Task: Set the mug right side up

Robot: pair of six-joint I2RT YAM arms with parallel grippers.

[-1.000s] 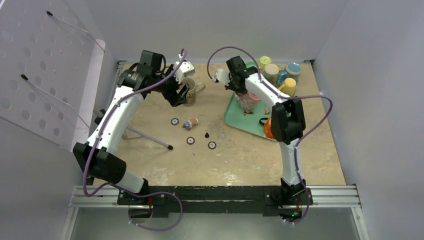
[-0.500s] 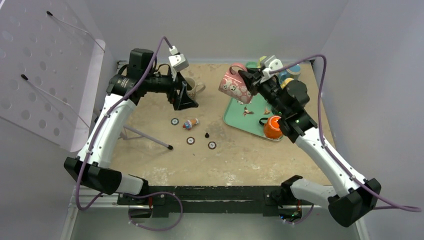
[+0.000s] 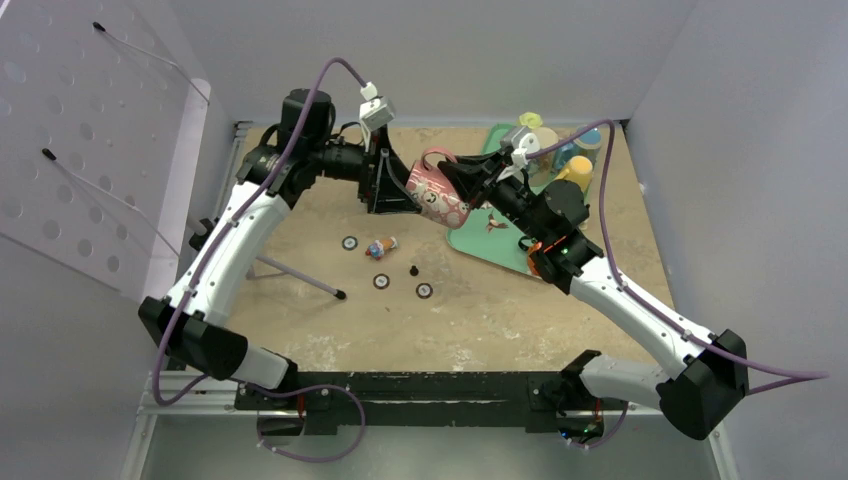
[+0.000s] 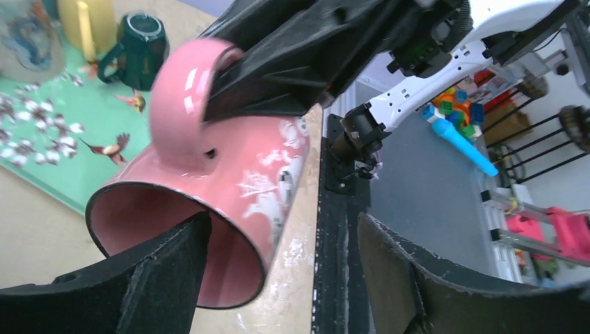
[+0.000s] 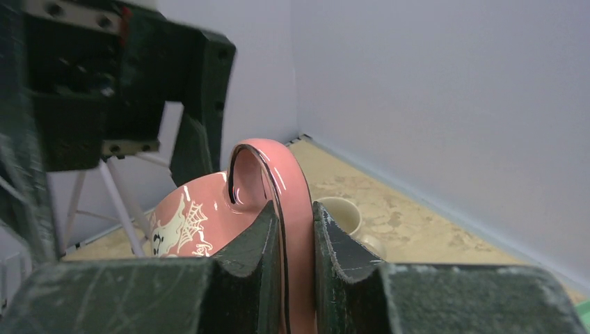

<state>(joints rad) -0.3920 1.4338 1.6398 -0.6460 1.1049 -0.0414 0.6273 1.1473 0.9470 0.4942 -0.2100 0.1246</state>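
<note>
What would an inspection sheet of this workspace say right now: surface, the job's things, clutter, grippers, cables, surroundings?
Surface: beige table, with pale scuffed patches.
Job's things: pink mug in the air, tilted on its side, mouth toward the left arm.
Clutter: teal tray with cups at its far end; three small discs; small figure; cream mug.
Grippers: right gripper shut on the pink mug's handle; left gripper open at the mug's rim.
Cables: purple cables loop above both arms.
Surroundings: perforated clear panel at left; grey walls.
</note>
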